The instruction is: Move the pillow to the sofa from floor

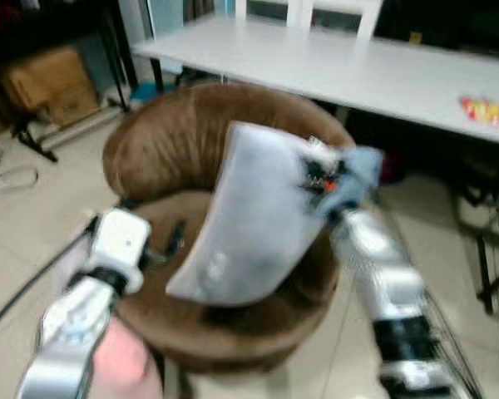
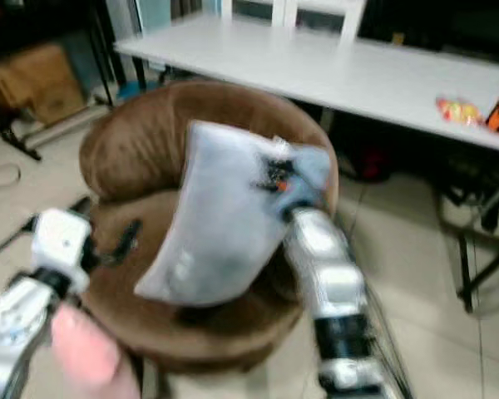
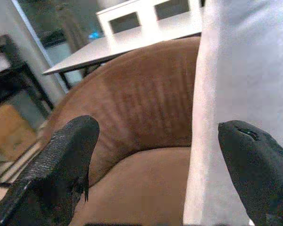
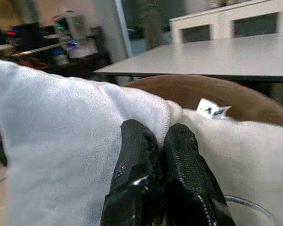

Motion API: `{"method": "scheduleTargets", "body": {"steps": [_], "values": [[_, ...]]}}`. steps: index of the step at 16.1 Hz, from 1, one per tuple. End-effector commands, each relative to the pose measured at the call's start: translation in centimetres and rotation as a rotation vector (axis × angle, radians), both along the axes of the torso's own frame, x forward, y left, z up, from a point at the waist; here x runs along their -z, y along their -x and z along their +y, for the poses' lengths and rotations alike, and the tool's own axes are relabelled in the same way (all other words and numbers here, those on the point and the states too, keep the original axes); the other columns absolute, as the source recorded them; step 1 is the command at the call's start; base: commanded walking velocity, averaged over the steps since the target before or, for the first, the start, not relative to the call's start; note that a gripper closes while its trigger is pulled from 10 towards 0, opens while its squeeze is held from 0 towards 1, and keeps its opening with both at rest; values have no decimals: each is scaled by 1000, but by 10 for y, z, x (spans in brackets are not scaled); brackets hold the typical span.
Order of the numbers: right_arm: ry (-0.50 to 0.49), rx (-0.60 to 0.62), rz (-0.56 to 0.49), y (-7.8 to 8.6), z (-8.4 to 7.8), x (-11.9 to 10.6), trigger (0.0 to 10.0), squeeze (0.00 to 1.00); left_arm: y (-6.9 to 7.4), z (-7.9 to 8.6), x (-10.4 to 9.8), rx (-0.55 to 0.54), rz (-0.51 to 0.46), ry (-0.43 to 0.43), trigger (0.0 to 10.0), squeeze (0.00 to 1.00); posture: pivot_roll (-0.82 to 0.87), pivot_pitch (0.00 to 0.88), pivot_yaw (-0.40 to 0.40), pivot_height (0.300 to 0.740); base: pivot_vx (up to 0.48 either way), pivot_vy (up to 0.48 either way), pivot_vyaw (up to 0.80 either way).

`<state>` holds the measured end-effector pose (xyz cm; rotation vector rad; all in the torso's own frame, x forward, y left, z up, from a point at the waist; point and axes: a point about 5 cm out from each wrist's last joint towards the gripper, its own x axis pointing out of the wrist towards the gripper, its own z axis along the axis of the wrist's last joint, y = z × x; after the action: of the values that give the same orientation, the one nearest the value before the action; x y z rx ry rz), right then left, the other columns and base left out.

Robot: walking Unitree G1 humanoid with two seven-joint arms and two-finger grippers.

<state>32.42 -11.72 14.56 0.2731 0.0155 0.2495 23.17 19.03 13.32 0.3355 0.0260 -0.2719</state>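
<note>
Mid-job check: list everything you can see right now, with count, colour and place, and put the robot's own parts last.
pillow: one, pale grey-white, tilted over the sofa seat, its upper edge pinched by the right gripper
sofa: one, brown, round with a curved back, on the tiled floor in front of the robot
table: one, white, long, behind the sofa
cardboard box: one, tan, on the floor at the far left
small objects: a few, red, yellow and orange, on the table's right end, too blurred to name
pink shape: one, at the bottom edge by the left arm, cannot tell what it is
left gripper: fingers open, beside the pillow over the seat
right gripper: fingers shut on the pillow's fabric
</note>
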Motion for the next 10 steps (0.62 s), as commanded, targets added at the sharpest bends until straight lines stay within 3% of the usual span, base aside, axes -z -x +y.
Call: {"method": "scheduleTargets", "body": {"steps": [1,10], "values": [[-16,-58,-82,-1,16,-19,10000,0,0,5,-1,-12,1,-12,10000,0,-2,0,-21,740,300,0,0],[6,-216,-115,3,37,-22,10000,0,3,5,0,-8,5,-8,10000,0,9,0,-35,740,290,0,0]]}}
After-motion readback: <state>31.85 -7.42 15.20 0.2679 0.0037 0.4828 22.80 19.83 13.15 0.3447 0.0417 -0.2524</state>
